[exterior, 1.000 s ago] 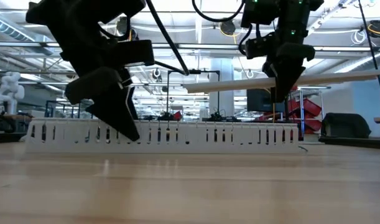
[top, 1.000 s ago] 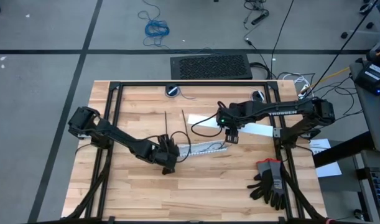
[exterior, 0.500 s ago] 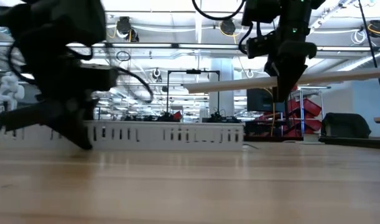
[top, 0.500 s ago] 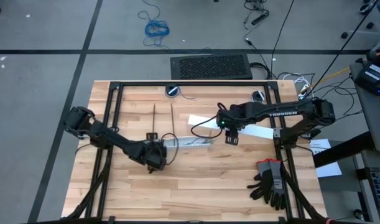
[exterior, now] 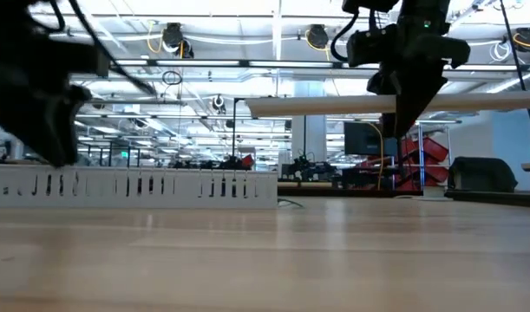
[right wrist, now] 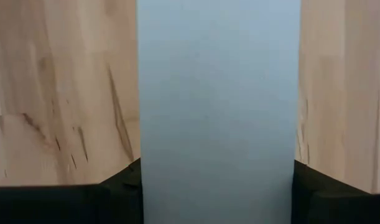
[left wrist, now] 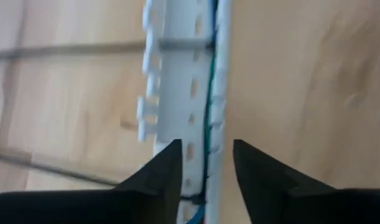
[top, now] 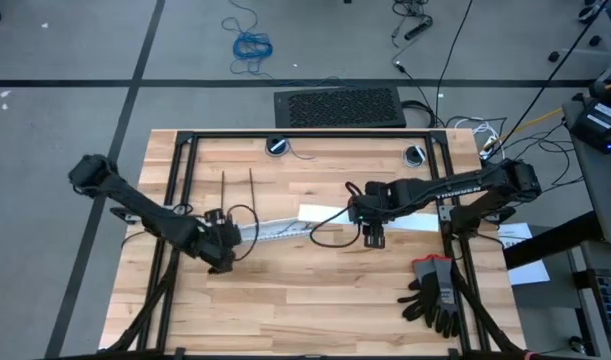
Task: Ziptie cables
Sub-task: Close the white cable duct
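**Q:** Jaws, left side: what do you have on record?

**A:** Your left jaws are open just above the near end of the white slotted strip (left wrist: pixel 177 93). One dark finger (left wrist: pixel 158 177) sits on each side of it. The strip runs straight out ahead of these jaws and lies flat on the counter (top: pixel 305 300).

**Q:** Item: cables. Location?

**A:** The cables (left wrist: pixel 209 106) lie inside the slotted strip's channel. A green wire and a blue one show, starting between your left jaws and following the strip's near wall away from them. The other colours cannot be made out.

**Q:** Item: zipties. Count and place?

**A:** Two zipties (top: pixel 251 188), thin, black and straight. They lie side by side on the counter beyond your left jaws, toward the far edge, and their near ends meet the strip.

**Q:** Jaws, right side?

**A:** Your right jaws are grasping a flat white cover (top: pixel 415 217), which fills the span between the two fingers. The low view shows it held level, clear above the counter. It sticks out to both sides of the jaws.

**Q:** Anything else nearby?

**A:** One pair of black gloves (top: pixel 435 290), near your right jaws on the side toward the counter's near edge and apart from them.
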